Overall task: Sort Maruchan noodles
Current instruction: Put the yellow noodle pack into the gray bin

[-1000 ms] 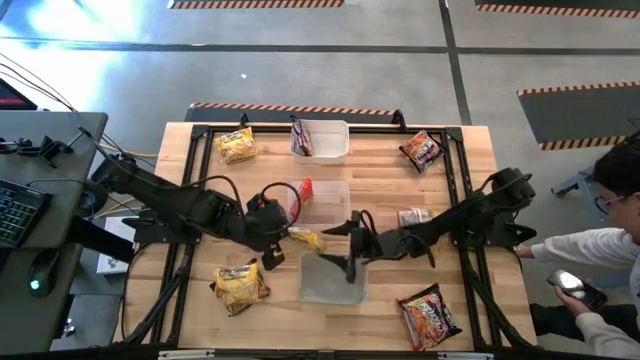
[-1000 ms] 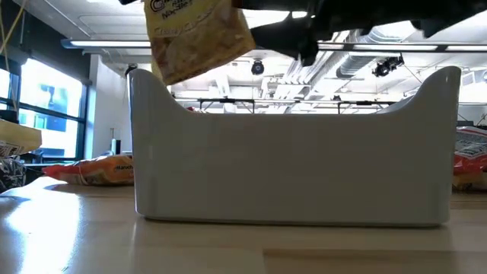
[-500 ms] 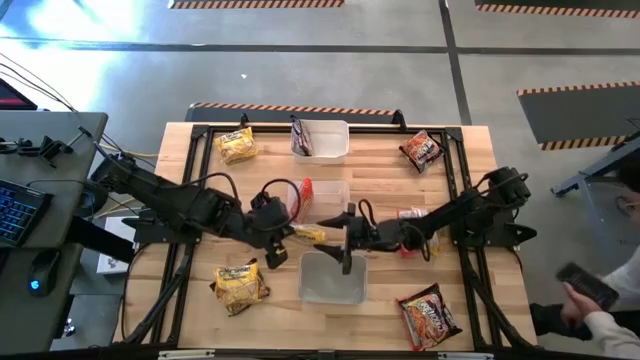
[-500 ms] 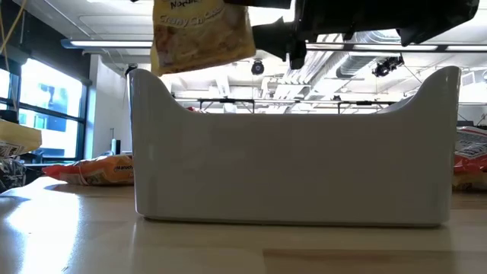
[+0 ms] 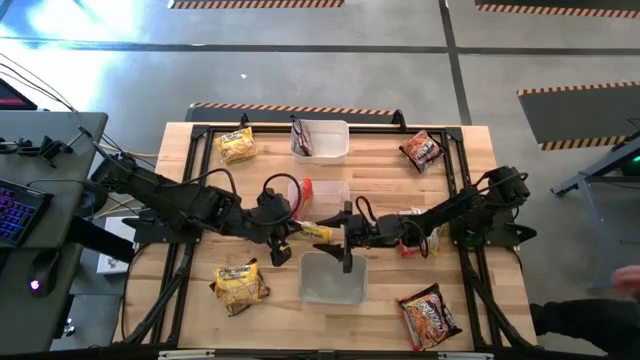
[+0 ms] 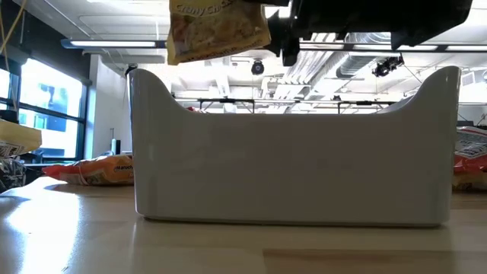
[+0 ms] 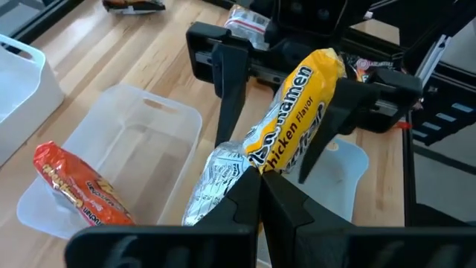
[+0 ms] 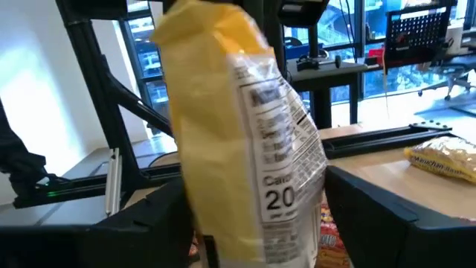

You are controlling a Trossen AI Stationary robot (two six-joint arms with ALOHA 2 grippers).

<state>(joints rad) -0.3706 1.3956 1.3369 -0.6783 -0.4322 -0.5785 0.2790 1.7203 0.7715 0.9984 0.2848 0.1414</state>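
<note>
Now our left gripper (image 7: 260,195) pinches the yellow noodle packet (image 7: 294,123) mid-table; our right gripper (image 5: 345,232) straddles it, jaws open.

yellow noodle packet (image 7: 294,112) held aloft, others scattered

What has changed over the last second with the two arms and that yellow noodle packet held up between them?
The right gripper moved from above the nearest clear plastic tub toward the left gripper, and its open fingers now flank the yellow crinkly noodle packet without pinching it yet. The left gripper kept its grip on the packet's silver end and carried it toward the right arm. The packets lying on the wooden table stayed put.
</note>
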